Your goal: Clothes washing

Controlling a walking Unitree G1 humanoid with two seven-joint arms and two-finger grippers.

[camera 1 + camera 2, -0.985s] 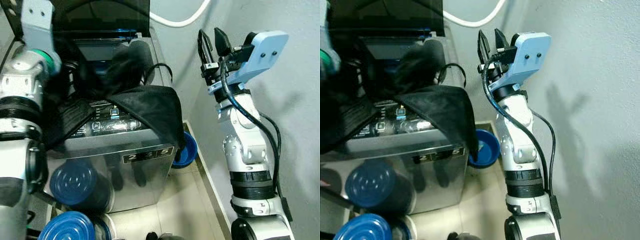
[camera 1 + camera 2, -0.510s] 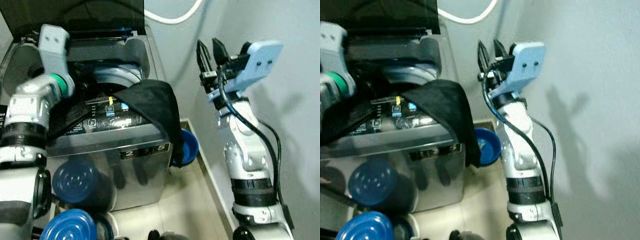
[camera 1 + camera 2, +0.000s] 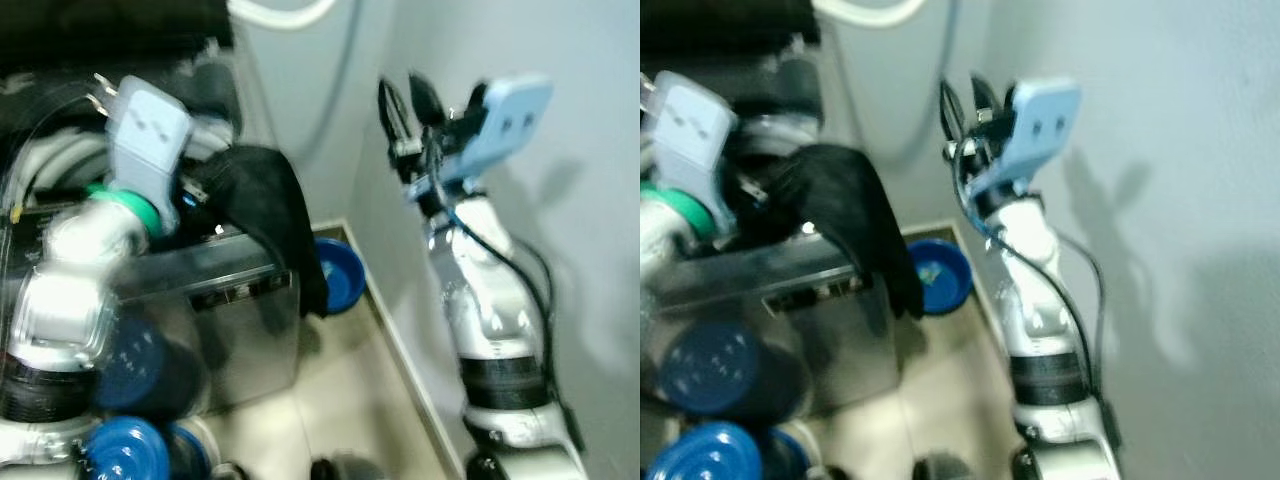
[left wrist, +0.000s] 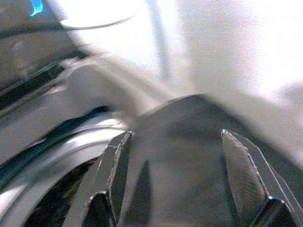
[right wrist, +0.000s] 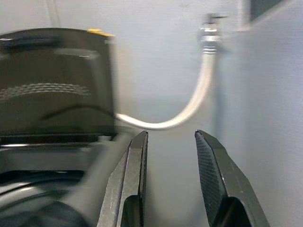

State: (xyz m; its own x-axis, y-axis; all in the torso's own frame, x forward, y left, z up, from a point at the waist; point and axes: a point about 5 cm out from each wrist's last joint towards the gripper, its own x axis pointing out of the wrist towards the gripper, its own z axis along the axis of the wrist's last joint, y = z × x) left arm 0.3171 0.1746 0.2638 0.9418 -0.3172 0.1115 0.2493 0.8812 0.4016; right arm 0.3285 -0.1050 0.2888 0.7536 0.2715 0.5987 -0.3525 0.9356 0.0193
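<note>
Over the steel washer's [image 3: 235, 300] right corner sags a limp black cloth [image 3: 270, 215]; both grippers, left [image 4: 173, 189] and right [image 3: 402, 95], gape empty.

Silver arms [image 3: 487, 300], pale-blue wrist plates, black cables, green ring

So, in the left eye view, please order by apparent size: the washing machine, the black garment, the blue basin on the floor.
1. Washing machine, clearly largest.
2. Black garment, draped over the machine's front corner.
3. Blue basin, smallest as seen, but the garment hides part of it and the picture is blurred, so its full size is unsure.
</note>
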